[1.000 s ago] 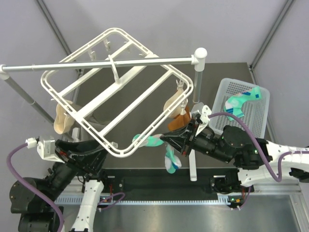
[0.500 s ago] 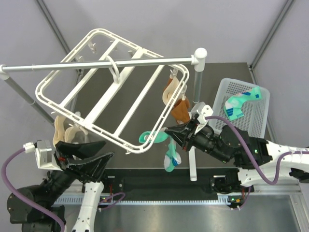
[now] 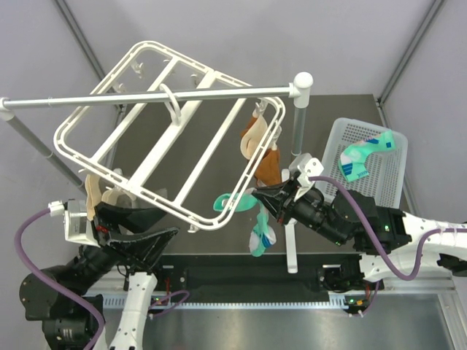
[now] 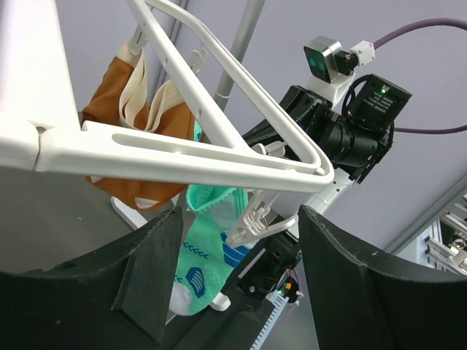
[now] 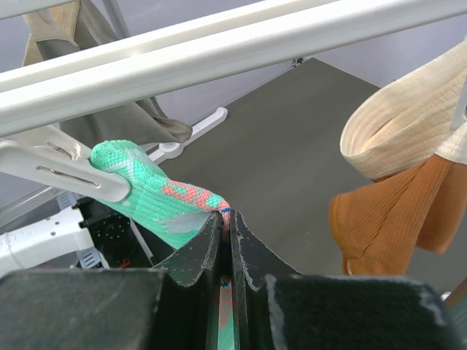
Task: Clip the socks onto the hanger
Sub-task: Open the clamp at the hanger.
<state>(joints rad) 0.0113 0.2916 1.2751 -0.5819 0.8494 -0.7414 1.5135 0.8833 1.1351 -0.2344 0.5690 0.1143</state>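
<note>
**Sock at corner clip, frame freshly swung**

Versus a second ago: hanger (image 3: 109, 172) rotated under the grey rail (image 3: 146, 97), near corner swung up and over toward the right side. Little further change in the last half second.

Left gripper (image 3: 157, 224): off the frame now, dropped just below its near edge, fingers spread wide, nothing between them.

Right gripper (image 3: 255, 198): pressed together, pinching the teal sock (image 3: 257, 237) just behind its cuff, carried along with the swinging corner. Cuff end laid into the white clip (image 5: 66, 171) at that corner. Hard to tell from the wrist view whether the clip bites or only touches.

Meaning for the task: first sock probably at the seating stage, not confirmed hung. No steadying from the left side, so likely more frame swing on release. Second teal sock (image 3: 361, 154) lying in the white basket (image 3: 339, 142), well apart from the hanger, not yet handled.

Sock pose: long axis near vertical, hanging below the frame's near corner. Cuff up, bent sideways from the jaws to the clip. Toe pointing down. Orange sock (image 3: 271, 169) and beige sock (image 3: 252, 138) hanging from the frame's right side.
</note>
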